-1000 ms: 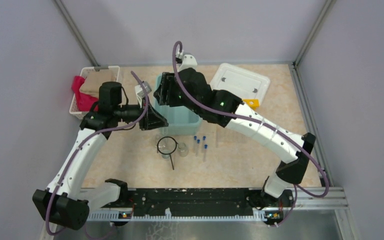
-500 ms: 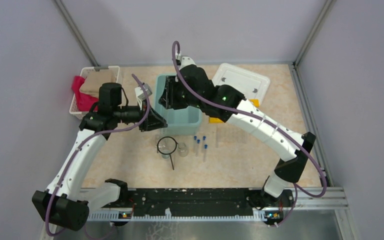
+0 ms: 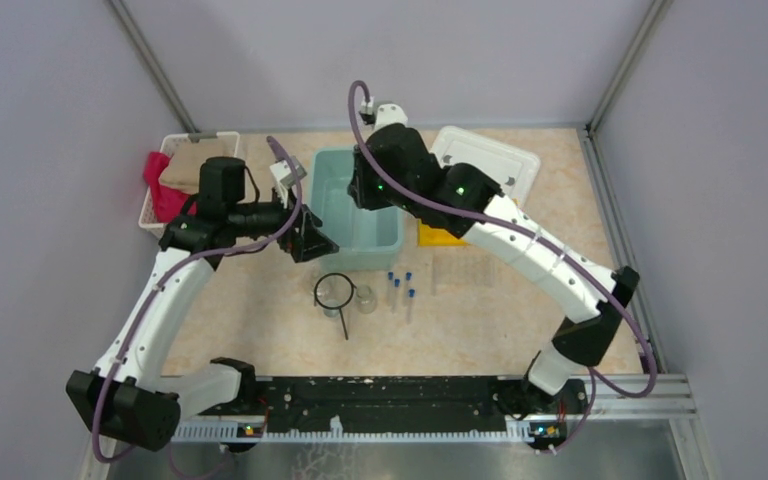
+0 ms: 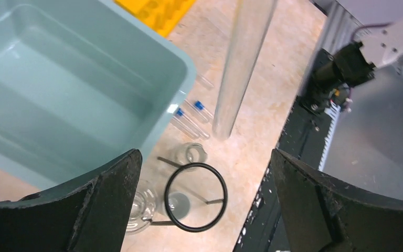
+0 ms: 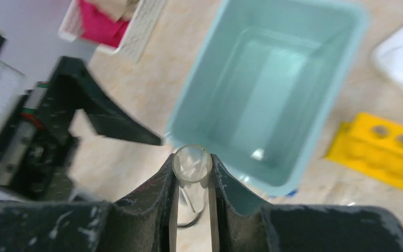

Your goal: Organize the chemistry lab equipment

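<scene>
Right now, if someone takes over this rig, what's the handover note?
Left gripper: fingers open, empty, hovering beside the teal plastic bin.
Right gripper: shut on a wide clear glass tube, held in the air near the bin.
On the table: thin blue-capped test tubes, three small clear glass vessels, black wire ring with three legs, yellow holed rack.
Done: nothing in the bin yet.
Left: place the held tube, then sort the rest.

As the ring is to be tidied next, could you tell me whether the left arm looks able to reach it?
Probably yes: the left tool is open and empty close by the ring, with nothing between, though three glass vessels crowd it.
</scene>
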